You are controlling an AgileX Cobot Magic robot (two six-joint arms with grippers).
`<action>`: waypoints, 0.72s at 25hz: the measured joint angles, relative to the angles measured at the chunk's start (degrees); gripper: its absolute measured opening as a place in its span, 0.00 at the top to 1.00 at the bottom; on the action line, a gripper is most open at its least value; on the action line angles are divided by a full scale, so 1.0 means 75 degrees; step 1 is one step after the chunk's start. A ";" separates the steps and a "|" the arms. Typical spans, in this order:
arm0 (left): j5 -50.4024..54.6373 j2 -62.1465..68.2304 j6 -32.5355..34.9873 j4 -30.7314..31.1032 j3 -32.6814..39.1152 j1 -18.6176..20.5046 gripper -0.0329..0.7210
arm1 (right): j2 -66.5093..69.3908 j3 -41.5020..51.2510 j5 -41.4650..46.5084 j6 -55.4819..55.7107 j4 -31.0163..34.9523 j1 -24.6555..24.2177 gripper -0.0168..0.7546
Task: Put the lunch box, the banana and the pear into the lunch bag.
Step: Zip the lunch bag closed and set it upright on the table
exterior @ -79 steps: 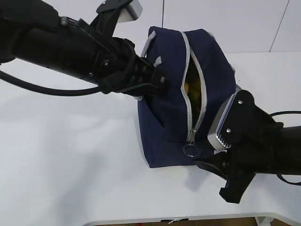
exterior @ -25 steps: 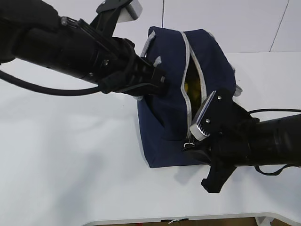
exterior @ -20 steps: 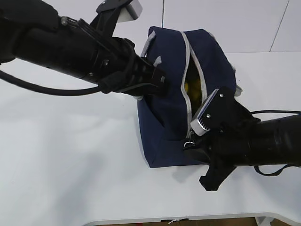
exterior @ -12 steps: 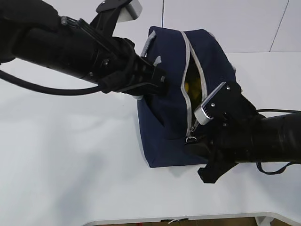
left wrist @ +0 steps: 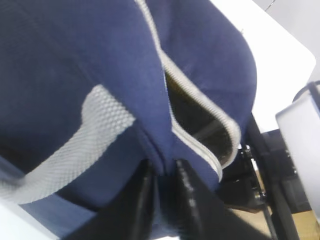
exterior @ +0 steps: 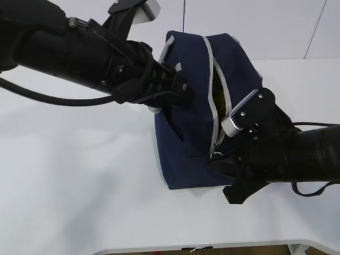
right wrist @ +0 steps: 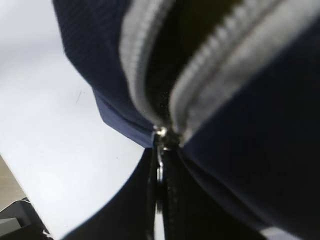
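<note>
**Lunch bag held between 2 robot arms on a white table**

Lunch bag [exterior: 194, 133], navy blue with grey trim, sits near the middle of the white table [exterior: 79, 186]. Its grey zipper [exterior: 217, 114] runs along the top and stands partly parted, showing a dark gap with a hint of yellow inside; what that yellow thing is cannot be told.

The left pincer [left wrist: 162, 200] meets the bag from the left side, beside a grey webbing handle [left wrist: 95, 127]. In the left wrist view a fold of blue fabric sits between its 2 dark fingers [left wrist: 137, 200], which stand a little apart; whether they are clamping the fold or letting it go cannot be told.

The right pincer [right wrist: 159, 200] reaches in from the lower right, at the near end of the zipper. In the right wrist view it is clenched on the metal zipper pull [right wrist: 160, 150], just below the point where the 2 rows of teeth meet.
</note>
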 joint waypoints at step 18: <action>-0.1482 -0.1228 0.0046 -0.0322 0.1030 0.0000 0.28 | 0.0000 0.0000 0.0000 0.0017 0.0000 0.0000 0.95</action>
